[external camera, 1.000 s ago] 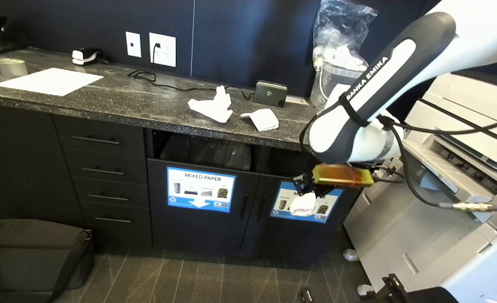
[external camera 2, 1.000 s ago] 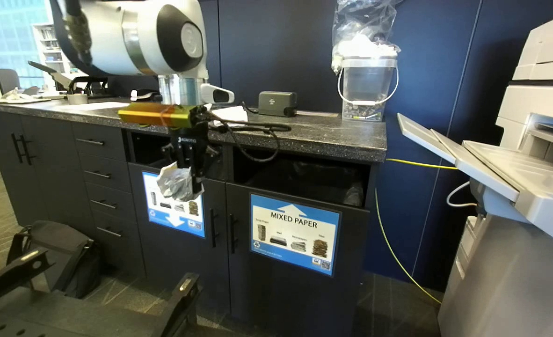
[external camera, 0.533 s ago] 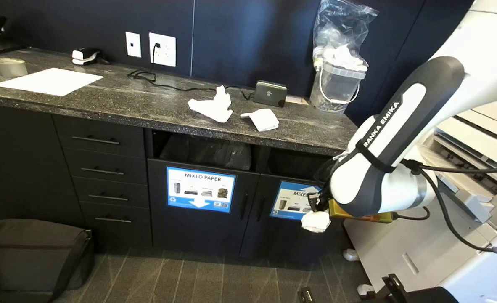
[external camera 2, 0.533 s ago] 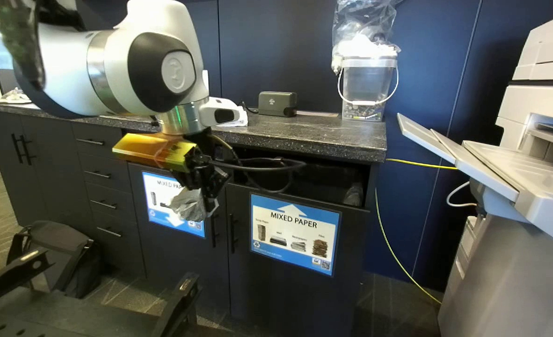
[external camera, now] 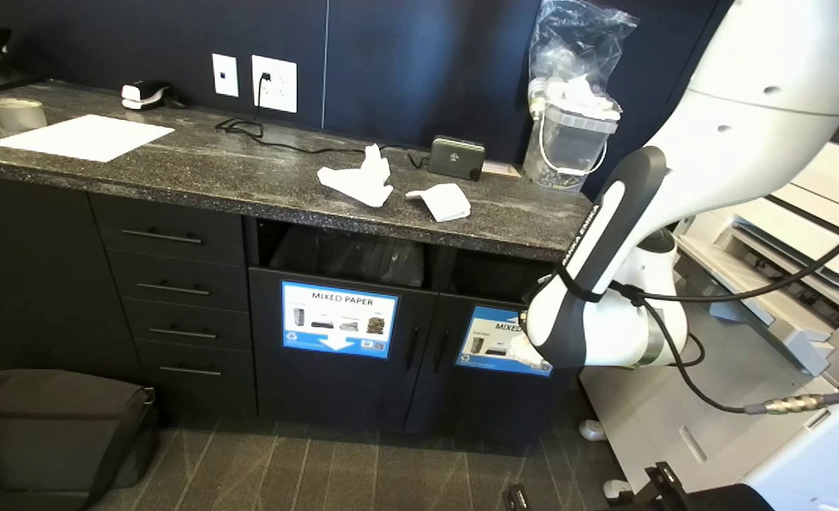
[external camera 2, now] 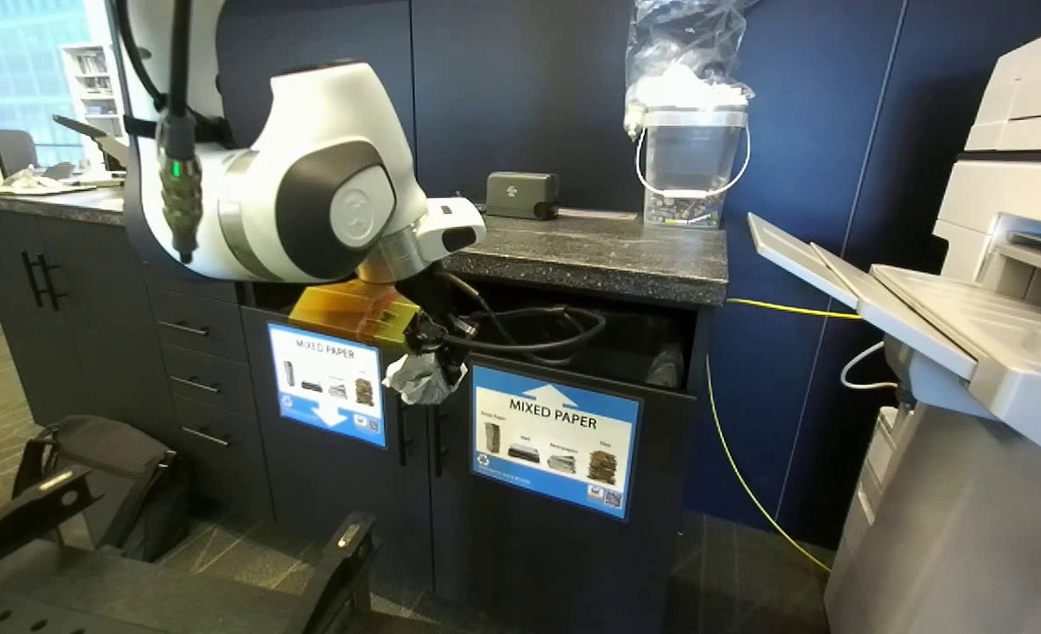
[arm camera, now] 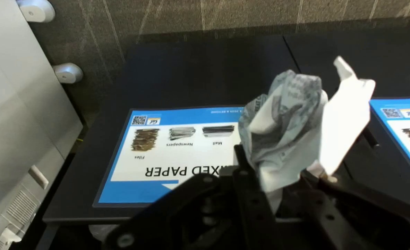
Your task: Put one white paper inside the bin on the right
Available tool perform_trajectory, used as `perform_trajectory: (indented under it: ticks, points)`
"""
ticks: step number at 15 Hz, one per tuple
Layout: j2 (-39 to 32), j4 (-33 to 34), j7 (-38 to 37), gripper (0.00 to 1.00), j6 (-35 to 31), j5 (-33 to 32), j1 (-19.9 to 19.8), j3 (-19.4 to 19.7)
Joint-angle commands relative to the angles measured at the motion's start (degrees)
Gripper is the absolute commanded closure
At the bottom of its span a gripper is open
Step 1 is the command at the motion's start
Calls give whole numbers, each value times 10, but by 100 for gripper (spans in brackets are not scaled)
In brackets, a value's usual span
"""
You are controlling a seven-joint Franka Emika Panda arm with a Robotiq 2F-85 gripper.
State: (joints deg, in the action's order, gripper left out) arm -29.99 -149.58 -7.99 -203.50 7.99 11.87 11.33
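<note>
A crumpled white paper with grey print [external camera 2: 424, 379] is in my gripper [external camera 2: 437, 339]. In the wrist view the gripper [arm camera: 273, 163] has both fingers against the paper [arm camera: 284, 128], one on each side. In an exterior view the paper [external camera: 524, 349] shows only in part, and the arm hides the gripper. The right bin [external camera 2: 591, 339] is a dark opening under the counter, above a door with a blue MIXED PAPER sign [external camera 2: 556, 440]. The paper hangs in front of the cabinet, left of this sign and lower than the opening. The sign also shows upside down in the wrist view [arm camera: 177, 149].
Two crumpled white papers [external camera: 359, 181] [external camera: 446, 202] and a flat sheet [external camera: 82, 137] lie on the counter [external camera: 214, 170]. A left bin opening [external camera: 348, 255] is beside the right one. A clear bucket [external camera 2: 692, 167] stands at the counter's end. A printer [external camera 2: 996, 308] stands at the right.
My gripper and the held paper have moved right along the cabinet front, towards the right bin. They dipped and then rose slightly, and the gripper has tilted. The paper stayed held.
</note>
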Motion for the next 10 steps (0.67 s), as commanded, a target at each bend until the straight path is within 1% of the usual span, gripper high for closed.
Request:
perform_trajectory:
  ticks: [1, 2, 3, 4, 7, 10]
  points:
    - [-109, 83, 22, 88, -81, 46, -9, -9]
    - [-131, 102, 23, 88, -94, 51, -14, -11]
    - [-153, 126, 22, 88, -104, 42, -31, -19]
    - [-171, 145, 22, 88, -112, 41, -36, -22]
    - [-212, 191, 23, 88, -141, 45, -52, -28]
    - [-234, 224, 24, 88, -167, 45, -67, -31]
